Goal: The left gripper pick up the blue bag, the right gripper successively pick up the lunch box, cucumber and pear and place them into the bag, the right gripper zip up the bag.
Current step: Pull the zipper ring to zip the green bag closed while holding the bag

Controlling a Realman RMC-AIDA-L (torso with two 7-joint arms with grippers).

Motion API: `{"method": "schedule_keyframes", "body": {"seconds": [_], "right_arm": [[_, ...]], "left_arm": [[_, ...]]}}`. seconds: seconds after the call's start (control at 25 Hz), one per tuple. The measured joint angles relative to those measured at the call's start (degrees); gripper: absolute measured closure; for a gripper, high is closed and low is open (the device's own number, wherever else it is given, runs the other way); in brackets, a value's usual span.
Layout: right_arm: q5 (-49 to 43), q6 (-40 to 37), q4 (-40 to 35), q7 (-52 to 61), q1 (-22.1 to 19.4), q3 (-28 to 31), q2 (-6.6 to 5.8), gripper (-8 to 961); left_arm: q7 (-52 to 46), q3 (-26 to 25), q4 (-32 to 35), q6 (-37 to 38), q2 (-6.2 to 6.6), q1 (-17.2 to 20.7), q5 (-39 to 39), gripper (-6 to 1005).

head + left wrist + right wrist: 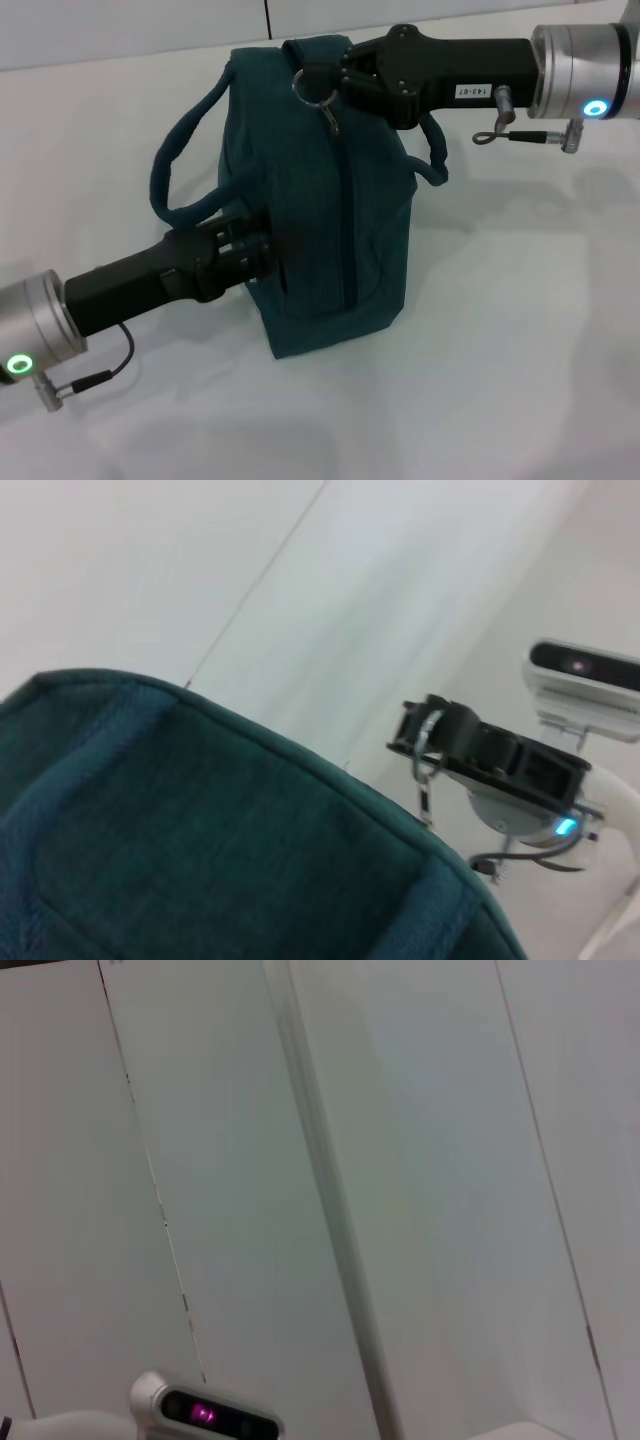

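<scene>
The blue bag [340, 230] stands on the white table, and its zipper [348, 220] runs shut down the side facing me. My left gripper [262, 245] is pressed into the bag's left side, open against its fabric below a loop handle [175, 160]. At the bag's far top end my right gripper [322, 78] is shut on the round metal ring pull [305, 88]. The left wrist view shows the bag's fabric [200, 830] close up, with the right gripper [425, 742] beyond it. The lunch box, cucumber and pear are out of view.
The white table [520, 330] spreads around the bag, with a white panelled wall [150, 25] behind it. The bag's second handle [435, 150] hangs under the right arm. The robot's head camera [205, 1415] shows in both wrist views.
</scene>
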Motion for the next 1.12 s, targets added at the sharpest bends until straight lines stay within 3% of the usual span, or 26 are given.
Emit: {"method": "schedule_keyframes", "body": {"seconds": [0.16, 0.6, 0.8, 1.12], "right_arm": [[0.0, -0.01, -0.11, -0.63, -0.28, 0.17, 0.08, 940], [0.03, 0.15, -0.51, -0.7, -0.63, 0.44, 0.14, 940], [0.29, 0.61, -0.54, -0.68, -0.47, 0.5, 0.14, 939], [0.35, 1.29, -0.53, -0.61, 0.22, 0.53, 0.1, 939]], "left_arm": [[-0.12, -0.02, 0.16, -1.85, -0.07, -0.19, -0.15, 314], [5.04, -0.41, -0.12, -2.34, 0.01, -0.63, -0.85, 469], [6.84, -0.45, -0.6, -2.38, 0.04, -0.65, -0.86, 678], [10.8, -0.18, -2.61, -2.25, 0.16, -0.79, -0.76, 825]]}}
